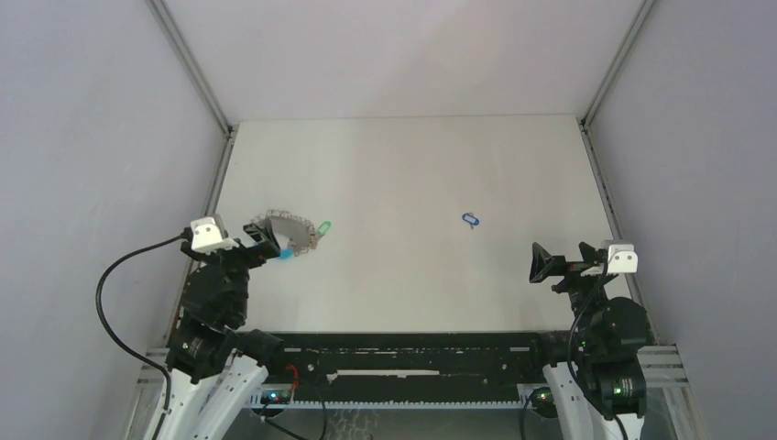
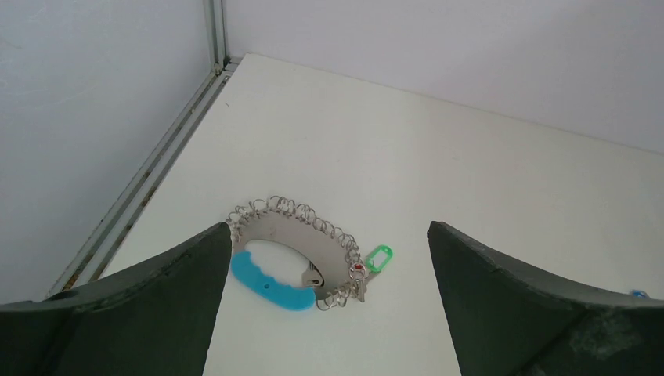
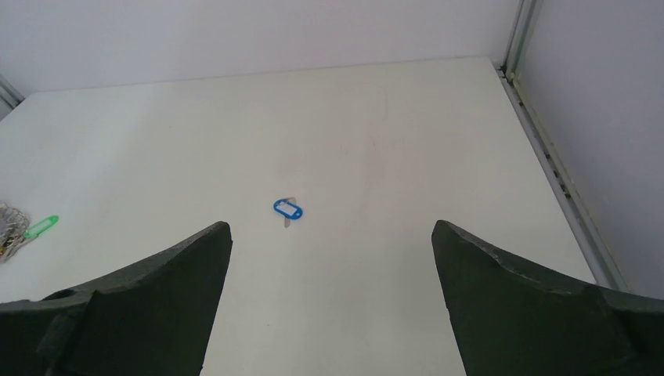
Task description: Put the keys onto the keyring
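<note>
The key (image 1: pixel 471 219) with a dark-blue oval head lies flat on the white table, right of centre; in the right wrist view the key (image 3: pixel 289 209) sits ahead of my right gripper and slightly left. My right gripper (image 1: pixel 561 259) (image 3: pixel 330 226) is open and empty, well short of the key. The keyring (image 1: pixel 291 231) (image 2: pixel 313 239), a loop edged with several small silver rings, rests at the table's left side. A cyan piece (image 2: pixel 268 280) and a green tag (image 2: pixel 379 258) hang on it. Just before the keyring stands my left gripper (image 1: pixel 266 240) (image 2: pixel 329 229), open and holding nothing.
The white table (image 1: pixel 412 165) is boxed in by grey walls, with metal rails along its left edge (image 2: pixel 149 184) and right edge (image 3: pixel 552 164). Both arm bases stand on a black rail (image 1: pixel 412 353) at the near edge.
</note>
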`<state>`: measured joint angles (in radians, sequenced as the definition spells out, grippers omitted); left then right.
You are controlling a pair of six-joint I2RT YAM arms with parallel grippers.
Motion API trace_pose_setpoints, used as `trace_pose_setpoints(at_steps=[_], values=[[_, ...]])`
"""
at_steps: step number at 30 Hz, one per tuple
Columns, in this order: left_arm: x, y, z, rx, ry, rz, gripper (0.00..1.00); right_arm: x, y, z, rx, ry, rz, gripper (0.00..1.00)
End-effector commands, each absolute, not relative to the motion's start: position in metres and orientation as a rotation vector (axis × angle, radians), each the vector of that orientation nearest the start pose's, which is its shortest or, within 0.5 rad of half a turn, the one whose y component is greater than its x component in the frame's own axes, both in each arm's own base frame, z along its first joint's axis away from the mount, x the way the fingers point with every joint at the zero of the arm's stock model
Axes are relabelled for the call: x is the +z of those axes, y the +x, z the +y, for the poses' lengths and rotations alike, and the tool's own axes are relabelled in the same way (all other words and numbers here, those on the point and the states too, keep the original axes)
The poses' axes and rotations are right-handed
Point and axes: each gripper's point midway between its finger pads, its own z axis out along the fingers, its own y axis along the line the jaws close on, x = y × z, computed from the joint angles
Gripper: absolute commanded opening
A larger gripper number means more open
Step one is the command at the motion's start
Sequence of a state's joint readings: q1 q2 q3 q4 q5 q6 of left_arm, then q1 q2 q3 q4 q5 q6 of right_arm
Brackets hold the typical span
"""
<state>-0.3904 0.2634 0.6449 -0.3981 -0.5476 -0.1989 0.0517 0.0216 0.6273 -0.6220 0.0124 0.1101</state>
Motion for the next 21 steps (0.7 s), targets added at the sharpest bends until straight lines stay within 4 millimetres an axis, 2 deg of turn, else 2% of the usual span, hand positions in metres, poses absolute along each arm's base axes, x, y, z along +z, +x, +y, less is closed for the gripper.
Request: trace_pose_setpoints(at_steps=[1, 8, 14, 19, 21], values=[[0.294, 0.219, 0.004, -0.027, -0.296, 1.536, 1.0, 0.282, 0.17, 0.013, 0.125, 0.038, 1.52, 1.0], [0.279, 0.224, 0.009, -0.011, -0.405, 1.584, 1.0, 0.286, 0.168, 0.019, 0.153, 0.009, 1.504, 1.0], [0.259, 0.235, 0.004, 0.0, -0.442, 1.668, 1.0, 0.287, 0.167, 0.027, 0.187, -0.025, 1.498, 1.0], [0.239, 0.242, 0.014, 0.065, -0.636, 1.716, 1.0, 0.288, 0.163, 0.033, 0.216, -0.057, 1.489, 1.0], [0.233, 0.248, 0.011, 0.083, -0.623, 1.75, 1.0, 0.288, 0.162, 0.035, 0.227, -0.069, 1.486, 1.0]])
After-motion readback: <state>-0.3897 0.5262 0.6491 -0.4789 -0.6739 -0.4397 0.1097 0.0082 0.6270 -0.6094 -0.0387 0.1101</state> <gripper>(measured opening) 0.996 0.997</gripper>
